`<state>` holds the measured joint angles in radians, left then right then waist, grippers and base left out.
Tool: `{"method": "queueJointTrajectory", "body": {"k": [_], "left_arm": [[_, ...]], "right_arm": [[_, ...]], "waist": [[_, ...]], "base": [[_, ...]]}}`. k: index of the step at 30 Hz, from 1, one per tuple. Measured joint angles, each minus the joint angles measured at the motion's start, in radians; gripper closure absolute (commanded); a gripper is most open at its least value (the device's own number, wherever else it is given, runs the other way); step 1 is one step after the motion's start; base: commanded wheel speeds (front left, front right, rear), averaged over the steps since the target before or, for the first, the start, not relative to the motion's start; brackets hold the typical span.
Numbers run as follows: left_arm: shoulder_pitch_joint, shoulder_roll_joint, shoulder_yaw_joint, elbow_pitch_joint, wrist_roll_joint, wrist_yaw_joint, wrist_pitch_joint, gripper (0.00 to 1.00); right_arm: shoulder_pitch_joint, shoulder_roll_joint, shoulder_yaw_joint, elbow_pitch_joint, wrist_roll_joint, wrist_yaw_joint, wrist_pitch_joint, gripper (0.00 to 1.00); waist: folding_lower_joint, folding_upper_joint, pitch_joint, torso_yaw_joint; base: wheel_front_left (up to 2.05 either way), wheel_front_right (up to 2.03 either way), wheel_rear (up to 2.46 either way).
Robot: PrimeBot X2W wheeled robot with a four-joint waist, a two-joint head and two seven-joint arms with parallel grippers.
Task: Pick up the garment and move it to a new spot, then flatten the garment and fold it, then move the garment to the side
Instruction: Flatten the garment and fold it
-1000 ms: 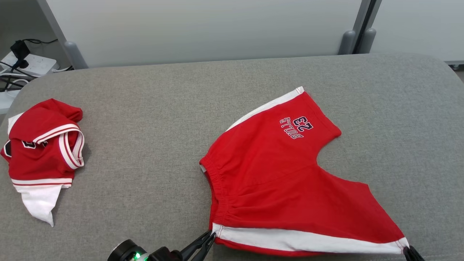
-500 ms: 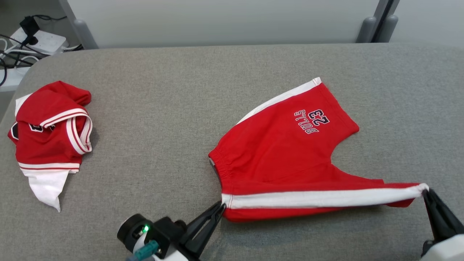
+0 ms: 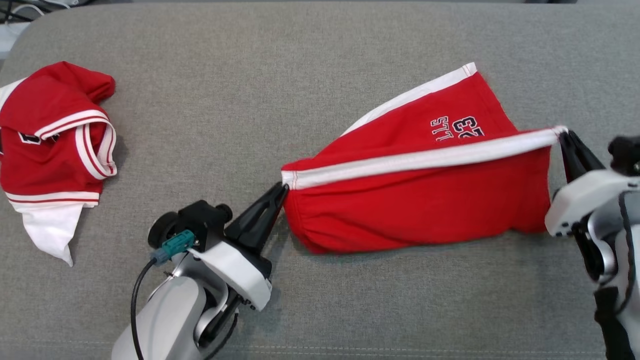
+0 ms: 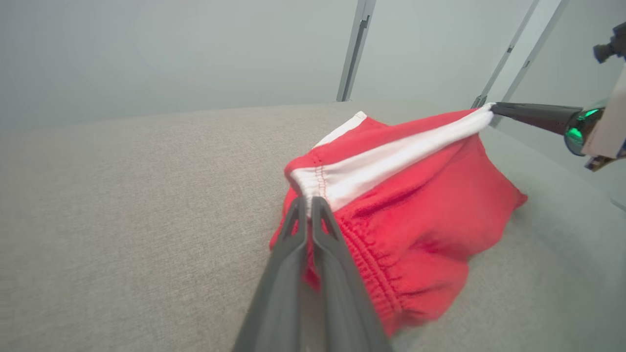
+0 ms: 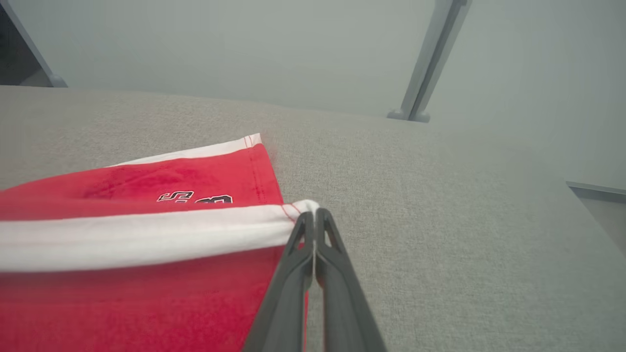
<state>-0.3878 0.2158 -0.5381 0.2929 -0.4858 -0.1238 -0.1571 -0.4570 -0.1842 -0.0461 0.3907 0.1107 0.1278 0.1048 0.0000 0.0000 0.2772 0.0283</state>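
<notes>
Grey cushion (image 3: 250, 75) bears red shorts (image 3: 415, 210), lettering (image 3: 457, 129) half hidden.

The shorts (image 3: 415, 220) are bright red with a white band (image 3: 420, 159) along the side seam, red stitching at the band's ends, and dark navy lettering (image 3: 457, 129) outlined in white. The padded surface (image 3: 240, 100) is a mottled grey weave, and the second garment (image 3: 45, 150) is red too, with white trim striped in red and a plain white panel. The left gripper (image 3: 283, 188) and right gripper (image 3: 563, 134) have black fingers on white and pale grey casings, with a teal plug (image 3: 175, 244) at the left wrist.
</notes>
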Motion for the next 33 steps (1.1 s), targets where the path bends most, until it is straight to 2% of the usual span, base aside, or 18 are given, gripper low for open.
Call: {"method": "queueJointTrajectory", "body": {"k": [7, 13, 17, 25, 33], "left_arm": [[-0.143, -0.034, -0.003, 0.159, -0.009, 0.000, -0.048, 1.00], [-0.228, -0.073, 0.004, 0.265, -0.009, 0.000, -0.071, 1.00], [-0.278, -0.079, 0.000, 0.309, -0.007, 0.000, -0.081, 1.00], [-0.339, -0.104, -0.014, 0.366, 0.004, 0.000, -0.091, 1.00], [-0.358, -0.117, -0.025, 0.377, 0.011, 0.000, -0.091, 1.00]], "right_arm": [[-0.250, 0.008, 0.060, 0.250, -0.114, 0.000, -0.059, 1.00], [-0.418, 0.016, 0.061, 0.427, -0.183, 0.000, -0.111, 1.00], [-0.516, 0.022, 0.060, 0.527, -0.213, 0.000, -0.139, 1.00], [-0.632, 0.028, 0.046, 0.690, -0.268, 0.000, -0.192, 1.00], [-0.690, 0.028, 0.012, 0.787, -0.321, 0.000, -0.239, 1.00]], "waist": [[0.0000, 0.0000, 0.066, 0.016], [0.0001, 0.0000, 0.112, 0.036], [0.0001, 0.0000, 0.143, 0.047], [0.0000, 0.0000, 0.185, 0.072], [0.0000, 0.0000, 0.198, 0.097]], "base": [[0.00, 0.00, 0.00], [0.00, 0.00, 0.00], [0.00, 0.00, 0.00], [0.00, 0.00, 0.00], [0.00, 0.00, 0.00]]}}
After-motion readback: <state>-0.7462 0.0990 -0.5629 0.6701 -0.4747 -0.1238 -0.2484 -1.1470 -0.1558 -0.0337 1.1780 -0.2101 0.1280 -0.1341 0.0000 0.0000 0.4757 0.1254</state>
